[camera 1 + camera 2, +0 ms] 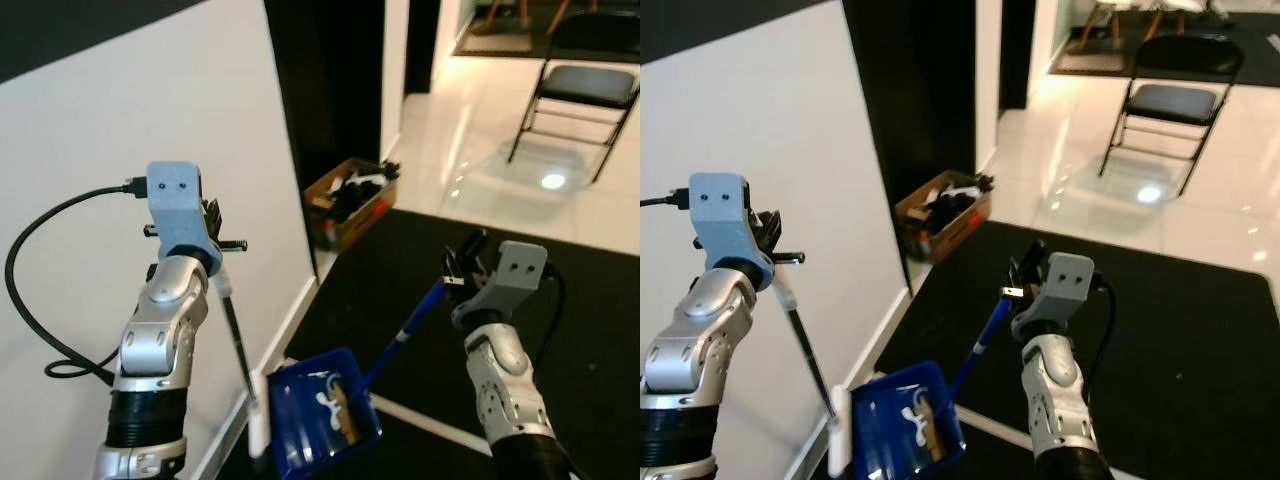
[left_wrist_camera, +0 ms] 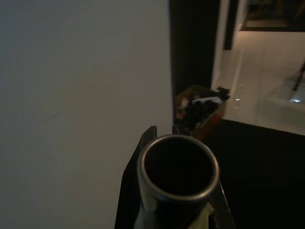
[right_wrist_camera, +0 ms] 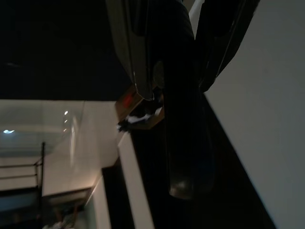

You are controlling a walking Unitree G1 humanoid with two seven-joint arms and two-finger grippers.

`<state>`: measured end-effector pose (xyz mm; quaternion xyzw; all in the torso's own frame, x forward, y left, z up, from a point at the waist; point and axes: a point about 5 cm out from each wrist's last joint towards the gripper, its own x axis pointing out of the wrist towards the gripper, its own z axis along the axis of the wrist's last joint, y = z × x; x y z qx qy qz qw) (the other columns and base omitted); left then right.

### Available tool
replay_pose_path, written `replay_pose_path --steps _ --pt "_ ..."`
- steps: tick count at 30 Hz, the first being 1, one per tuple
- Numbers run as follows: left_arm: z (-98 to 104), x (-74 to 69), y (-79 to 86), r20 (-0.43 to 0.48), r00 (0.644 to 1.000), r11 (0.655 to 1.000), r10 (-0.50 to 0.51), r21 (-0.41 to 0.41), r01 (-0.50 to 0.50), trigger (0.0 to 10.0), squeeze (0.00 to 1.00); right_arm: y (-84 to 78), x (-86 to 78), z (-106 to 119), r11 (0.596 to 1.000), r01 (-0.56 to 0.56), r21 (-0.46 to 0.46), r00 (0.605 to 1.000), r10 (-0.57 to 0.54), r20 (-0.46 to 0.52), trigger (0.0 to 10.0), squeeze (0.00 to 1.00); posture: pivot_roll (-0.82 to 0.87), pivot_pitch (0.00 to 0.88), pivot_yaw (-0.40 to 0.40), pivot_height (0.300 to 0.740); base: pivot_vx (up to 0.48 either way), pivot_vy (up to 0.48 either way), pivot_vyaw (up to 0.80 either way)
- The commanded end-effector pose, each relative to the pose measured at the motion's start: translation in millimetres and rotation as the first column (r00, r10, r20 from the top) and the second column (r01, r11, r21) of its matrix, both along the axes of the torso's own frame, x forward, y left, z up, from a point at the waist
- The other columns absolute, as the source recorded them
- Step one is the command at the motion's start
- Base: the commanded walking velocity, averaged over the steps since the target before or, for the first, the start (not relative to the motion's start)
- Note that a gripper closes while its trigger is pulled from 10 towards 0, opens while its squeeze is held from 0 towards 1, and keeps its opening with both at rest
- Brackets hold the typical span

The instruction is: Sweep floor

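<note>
My left gripper is raised beside the white wall and shut on a thin dark broom handle; the handle slants down to a white brush head on the floor. Its metal tube end sits between the fingers in the left wrist view. My right gripper is shut on the blue handle of a blue dustpan, which rests on the floor beside the brush head. White and tan scraps lie inside the pan. A dark handle runs between the fingers in the right wrist view.
A white wall stands close on the left. An open cardboard box of clutter sits by the wall's end. A black mat covers the floor ahead. On the glossy tiles beyond stands a black folding chair.
</note>
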<state>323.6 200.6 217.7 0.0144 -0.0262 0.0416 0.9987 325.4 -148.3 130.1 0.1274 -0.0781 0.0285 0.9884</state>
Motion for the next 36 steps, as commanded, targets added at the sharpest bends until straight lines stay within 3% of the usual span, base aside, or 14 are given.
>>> replay_pose_path --steps 1,30,36 --pt "3.4 -0.8 3.5 0.020 1.000 1.000 0.014 0.015 -0.015 10.0 0.00 3.1 -0.1 4.5 0.999 -0.004 0.032 1.000 0.003 0.029 10.0 0.00 0.01 0.069 0.101 0.740 0.000 0.000 -0.80" --pt "0.6 -1.9 3.7 0.014 1.000 1.000 0.018 0.017 -0.018 10.0 0.00 4.2 -1.4 3.0 0.999 -0.008 0.033 1.000 0.008 0.023 10.0 0.00 0.01 0.081 0.099 0.740 0.000 0.000 -0.80" --pt "-1.1 -1.4 3.3 0.012 1.000 1.000 0.021 0.013 -0.021 10.0 0.00 5.4 -0.5 2.3 1.000 -0.013 0.009 1.000 0.012 0.018 10.0 0.00 0.01 0.085 0.090 0.740 0.000 0.000 0.00"
